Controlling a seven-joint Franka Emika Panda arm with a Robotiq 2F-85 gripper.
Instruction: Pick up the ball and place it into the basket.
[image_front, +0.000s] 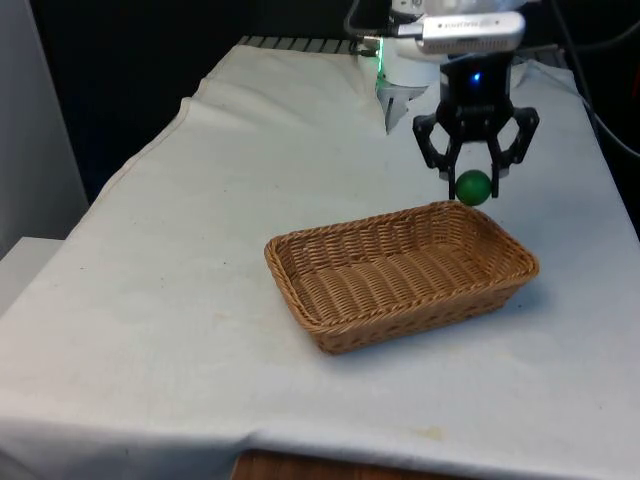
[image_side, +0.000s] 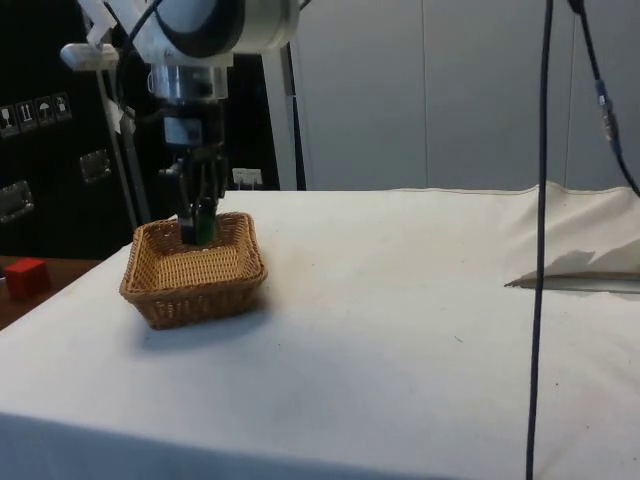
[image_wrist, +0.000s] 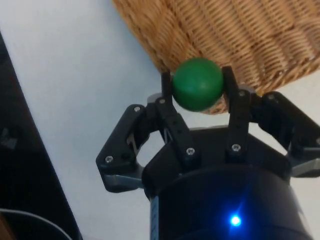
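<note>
A green ball (image_front: 473, 186) is held between the fingers of my black gripper (image_front: 474, 178), which is shut on it. The ball hangs just above the far corner of the brown wicker basket (image_front: 400, 272), over the rim on the front view's right. From the side, the gripper (image_side: 203, 228) with the ball (image_side: 206, 228) hangs above the basket's (image_side: 193, 272) near end. In the wrist view the ball (image_wrist: 197, 83) is clamped between both fingers (image_wrist: 165, 90), with the basket's corner (image_wrist: 240, 40) beyond it.
The white cloth (image_front: 200, 250) covers the table around the basket. A red block (image_side: 25, 275) sits off the table in the side view. A black cable (image_side: 545, 200) hangs down in front of the side camera.
</note>
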